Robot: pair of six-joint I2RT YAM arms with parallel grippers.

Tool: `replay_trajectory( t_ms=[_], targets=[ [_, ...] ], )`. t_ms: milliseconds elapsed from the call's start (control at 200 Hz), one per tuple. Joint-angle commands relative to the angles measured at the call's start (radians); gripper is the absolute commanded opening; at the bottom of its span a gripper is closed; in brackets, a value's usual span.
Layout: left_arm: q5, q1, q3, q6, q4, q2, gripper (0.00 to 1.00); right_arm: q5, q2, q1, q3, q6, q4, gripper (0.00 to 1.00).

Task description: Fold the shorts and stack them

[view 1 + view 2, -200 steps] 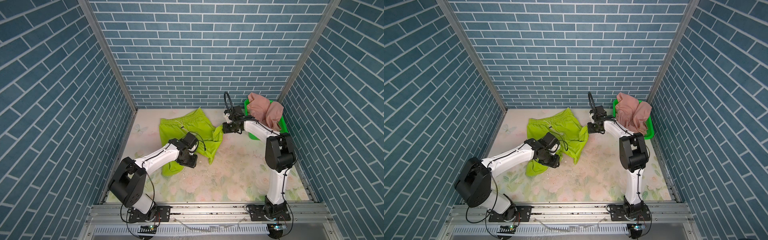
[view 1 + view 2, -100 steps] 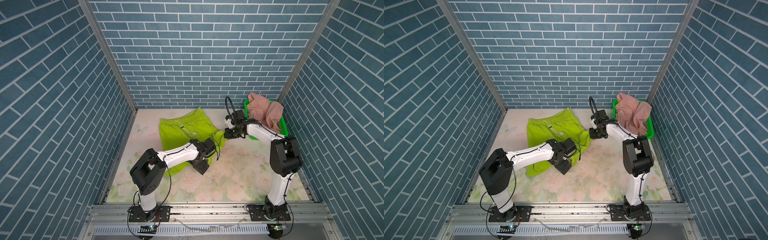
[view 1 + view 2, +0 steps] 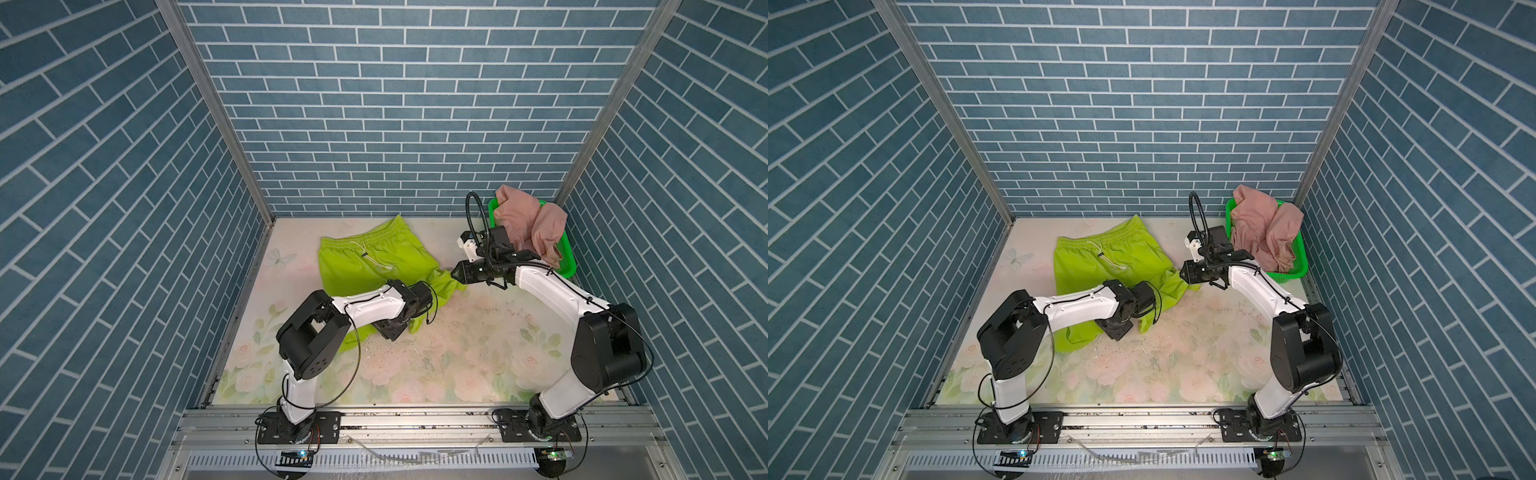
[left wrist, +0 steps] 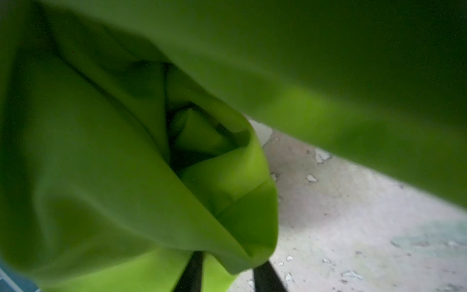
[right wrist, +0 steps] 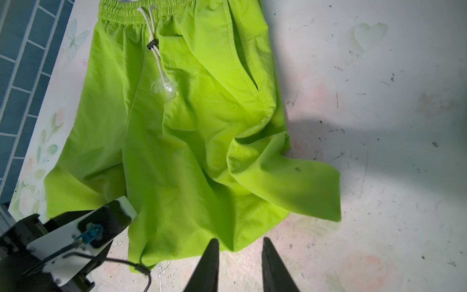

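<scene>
Right wrist: R hand [image 5: 240, 240] narrow, empty, nr shorts [image 5: 177, 126] hem; L hand [image 4: 230, 263] closing on it.

The lime-green shorts [image 3: 374, 262] lie spread on the desk [image 3: 457, 353] toward its back-left corner, with the waistband and white drawstring nearest the back edge and the leg hems rumpled. The dusty-pink shorts [image 3: 528, 220] sit heaped in a green basket [image 3: 567, 266] at the back-right corner.

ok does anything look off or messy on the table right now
The lime-green shorts lie flat at the waistband, but the leg nearer the basket is bunched and twisted. The pink shorts sit in a crumpled heap spilling over the basket's rim. The table surface looks scuffed, with pale flakes scattered.
</scene>
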Motion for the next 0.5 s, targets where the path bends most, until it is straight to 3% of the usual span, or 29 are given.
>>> replay_trajectory(
  t_ms=[0, 40, 105, 245, 425, 495],
  targets=[
    [0.052, 0.014, 0.027, 0.020, -0.013, -0.008, 0.05, -0.016, -0.048, -0.002, -0.024, 0.001, -0.009, 0.34],
    [0.104, 0.026, 0.031, 0.030, -0.016, -0.025, 0.00, -0.017, -0.056, -0.002, -0.027, -0.011, -0.032, 0.35],
    [0.220, 0.053, 0.037, 0.050, -0.017, -0.062, 0.00, -0.030, -0.069, -0.001, -0.034, -0.029, -0.056, 0.36],
    [0.572, 0.123, 0.069, 0.100, -0.027, -0.153, 0.00, -0.116, -0.109, 0.003, -0.063, -0.058, -0.082, 0.38],
    [0.754, 0.162, 0.147, 0.192, -0.132, -0.188, 0.00, -0.216, -0.162, 0.035, -0.106, -0.064, -0.080, 0.40],
    [0.760, 0.177, 0.150, 0.224, -0.175, -0.183, 0.00, -0.242, -0.165, 0.085, -0.116, -0.078, -0.078, 0.41]
  ],
)
